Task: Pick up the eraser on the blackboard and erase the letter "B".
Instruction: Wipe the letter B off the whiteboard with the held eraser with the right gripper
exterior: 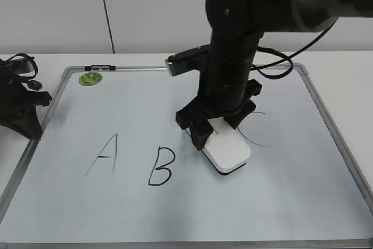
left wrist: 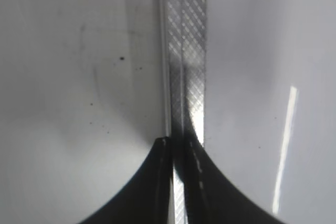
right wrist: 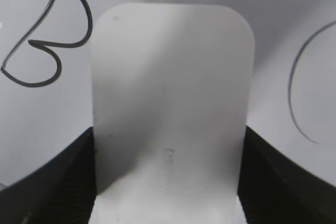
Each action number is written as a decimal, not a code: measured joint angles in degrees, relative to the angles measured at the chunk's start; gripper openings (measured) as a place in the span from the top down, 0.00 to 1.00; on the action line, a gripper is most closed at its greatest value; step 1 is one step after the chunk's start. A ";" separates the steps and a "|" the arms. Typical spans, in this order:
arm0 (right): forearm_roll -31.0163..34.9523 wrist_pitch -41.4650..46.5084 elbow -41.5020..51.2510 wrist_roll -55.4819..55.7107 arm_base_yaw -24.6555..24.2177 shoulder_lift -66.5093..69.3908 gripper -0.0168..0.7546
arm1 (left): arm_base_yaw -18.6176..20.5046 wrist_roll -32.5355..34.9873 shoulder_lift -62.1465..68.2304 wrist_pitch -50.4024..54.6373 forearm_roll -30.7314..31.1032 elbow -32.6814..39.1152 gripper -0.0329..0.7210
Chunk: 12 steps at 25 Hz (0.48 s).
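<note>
One blackboard [exterior: 326,161] before me, three letters, one eraser [exterior: 228,154], one green magnet [exterior: 91,78], my two grippers.

Even, bright light from above fills all views. The blackboard [exterior: 303,202] looks pale, with a soft shadow under the right arm. A glare streak (narrow, slanted) shows in the left wrist view, which is blurred; the eraser [right wrist: 170,114] is slightly soft.

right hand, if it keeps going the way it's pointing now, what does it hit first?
The right hand points down at the blackboard with its fingers on either side of the eraser. Going on, it would likely press the eraser into the board, right of the letter "B".
</note>
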 joint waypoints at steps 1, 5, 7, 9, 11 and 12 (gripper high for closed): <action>0.00 -0.24 -0.48 0.00 0.39 1.14 0.28 | 0.00 0.00 0.00 -0.06 0.00 0.00 0.92; 0.00 -1.72 -2.64 -1.11 1.65 5.36 0.28 | 0.00 0.00 0.00 0.03 -0.04 0.00 0.92; 0.00 -2.62 -3.78 -1.46 1.86 7.17 0.28 | 0.00 0.00 0.00 0.03 -0.14 0.00 0.92; 0.00 -3.03 -5.34 -1.50 1.91 8.82 0.28 | 0.00 0.00 0.00 0.03 -0.14 0.00 0.92; -0.36 -3.17 -6.86 -1.56 1.91 10.69 0.28 | 0.00 0.00 0.00 0.03 -0.18 0.00 0.92; -0.59 -2.83 -7.63 -1.56 1.91 11.22 0.28 | 0.00 0.00 0.00 0.03 -0.18 0.00 0.92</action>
